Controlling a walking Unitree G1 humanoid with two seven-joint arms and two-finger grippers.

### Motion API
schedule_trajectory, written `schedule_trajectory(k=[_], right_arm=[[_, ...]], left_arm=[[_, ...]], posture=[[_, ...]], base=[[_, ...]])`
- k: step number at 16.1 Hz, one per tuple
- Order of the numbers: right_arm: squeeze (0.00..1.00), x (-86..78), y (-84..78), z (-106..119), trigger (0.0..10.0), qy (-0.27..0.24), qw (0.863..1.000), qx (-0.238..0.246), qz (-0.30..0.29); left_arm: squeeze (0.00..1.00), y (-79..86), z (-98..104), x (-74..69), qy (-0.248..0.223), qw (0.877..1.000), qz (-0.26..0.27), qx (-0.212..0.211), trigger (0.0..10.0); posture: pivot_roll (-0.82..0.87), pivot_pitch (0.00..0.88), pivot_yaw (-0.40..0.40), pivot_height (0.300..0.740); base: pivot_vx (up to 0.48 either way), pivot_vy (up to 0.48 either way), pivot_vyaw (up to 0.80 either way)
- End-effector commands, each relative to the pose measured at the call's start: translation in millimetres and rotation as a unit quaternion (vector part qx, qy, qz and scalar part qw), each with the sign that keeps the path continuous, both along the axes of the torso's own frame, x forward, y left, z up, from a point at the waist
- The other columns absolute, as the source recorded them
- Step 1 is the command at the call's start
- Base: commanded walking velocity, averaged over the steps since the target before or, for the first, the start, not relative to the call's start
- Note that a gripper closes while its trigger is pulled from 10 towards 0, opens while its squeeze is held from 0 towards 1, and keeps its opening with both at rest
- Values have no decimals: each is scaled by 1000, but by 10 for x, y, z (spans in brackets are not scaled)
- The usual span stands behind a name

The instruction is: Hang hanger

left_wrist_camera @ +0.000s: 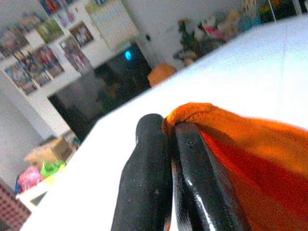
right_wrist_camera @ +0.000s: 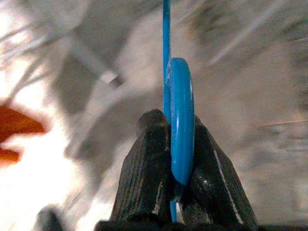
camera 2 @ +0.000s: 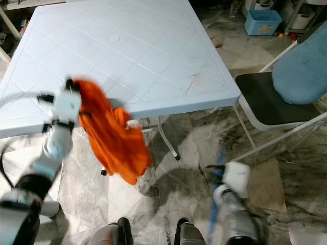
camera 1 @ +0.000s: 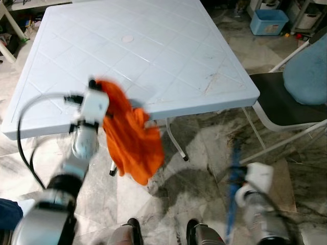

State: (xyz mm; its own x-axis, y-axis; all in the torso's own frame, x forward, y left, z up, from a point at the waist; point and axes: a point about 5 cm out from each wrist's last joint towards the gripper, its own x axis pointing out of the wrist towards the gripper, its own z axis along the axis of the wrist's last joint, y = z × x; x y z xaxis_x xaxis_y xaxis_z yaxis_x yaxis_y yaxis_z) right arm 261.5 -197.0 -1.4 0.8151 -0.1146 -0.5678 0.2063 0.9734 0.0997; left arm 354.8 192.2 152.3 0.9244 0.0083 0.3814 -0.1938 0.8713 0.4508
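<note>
An orange cloth (camera 1: pixel 132 137) hangs from my left gripper (camera 1: pixel 93 84), which is raised in front of the near edge of the white table (camera 1: pixel 153 46). In the left wrist view both black fingers (left_wrist_camera: pixel 159 183) are shut on the cloth's top fold (left_wrist_camera: pixel 192 111). Low on the right, my right gripper (camera 1: pixel 236 176) is shut on a thin blue hanger (camera 1: pixel 233 184) that stands edge-on above the floor. The right wrist view has the blue hanger (right_wrist_camera: pixel 180 120) clamped between the two fingers (right_wrist_camera: pixel 144 183). Much of the hanger's outline is blurred.
A folding chair (camera 1: pixel 286 104) with a black seat and a blue cushion (camera 1: pixel 306 76) stands right of the table. A blue tub (camera 1: pixel 268 21) sits on the floor at the back right. The marble floor (camera 1: pixel 204 148) lies open between table leg and chair.
</note>
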Motion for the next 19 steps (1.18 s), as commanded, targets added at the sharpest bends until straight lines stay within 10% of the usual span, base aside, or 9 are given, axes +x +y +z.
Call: schedule_trajectory(k=[1,5,10,19], right_arm=[[0,-36,208,-94,10000,17,998,21,61],[0,-97,491,-194,10000,32,981,-17,188],[0,-155,570,-263,10000,36,973,-15,226],[0,-150,545,-261,10000,21,977,-8,214]], left_arm=[[0,-10,-11,-17,-1,1000,1,-8,10000],[0,-79,-70,-95,2,999,-8,-46,10000],[0,-84,725,37,-111,992,-26,-51,10000],[0,60,1486,290,-155,981,-24,-111,10000]], posture=[[-69,169,29,740],[-51,161,18,740],[-42,163,28,740],[-53,159,43,740]], base=[[0,0,0],[0,0,0],[0,0,0],[137,0,0]])
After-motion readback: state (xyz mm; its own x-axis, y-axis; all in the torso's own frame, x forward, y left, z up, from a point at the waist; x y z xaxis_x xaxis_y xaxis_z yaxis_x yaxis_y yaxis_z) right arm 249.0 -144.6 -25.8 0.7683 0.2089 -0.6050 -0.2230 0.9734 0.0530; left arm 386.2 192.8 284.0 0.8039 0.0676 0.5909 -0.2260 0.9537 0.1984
